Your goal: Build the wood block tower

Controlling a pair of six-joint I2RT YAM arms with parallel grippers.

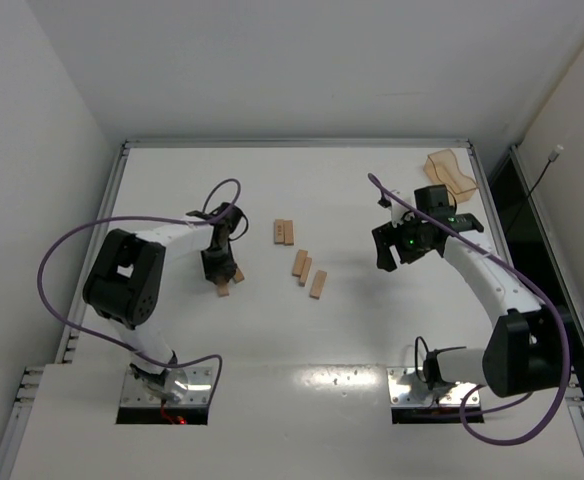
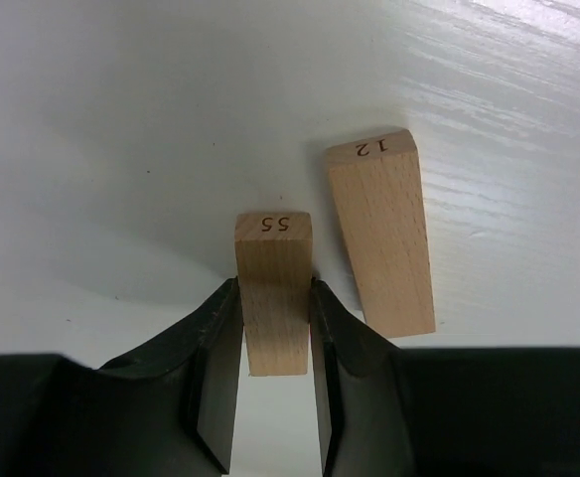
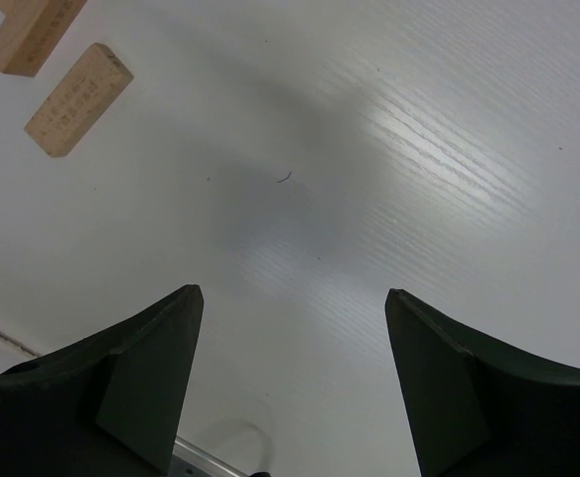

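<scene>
Now left gripper [image 2: 273,290] pinches wood block [image 2: 273,260], long axis pointing outward, possibly touching table [image 2: 111,149]; right gripper [image 3: 293,295] wide open, empty.

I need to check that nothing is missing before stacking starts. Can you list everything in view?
blocks: seven, light tan. Two lie side by side mid-table, three in a slanted row just nearer, and two by the left arm.
held block: one of the seven, marked 55, between the left fingers.
loose block: one of the seven, marked 12, on the table beside it.
tray: one, translucent orange, far right corner.
table: one, white.
cables: two, purple, one per arm.
left gripper: black, shut on the held block.
right gripper: black, open, nothing between its fingers.
</scene>
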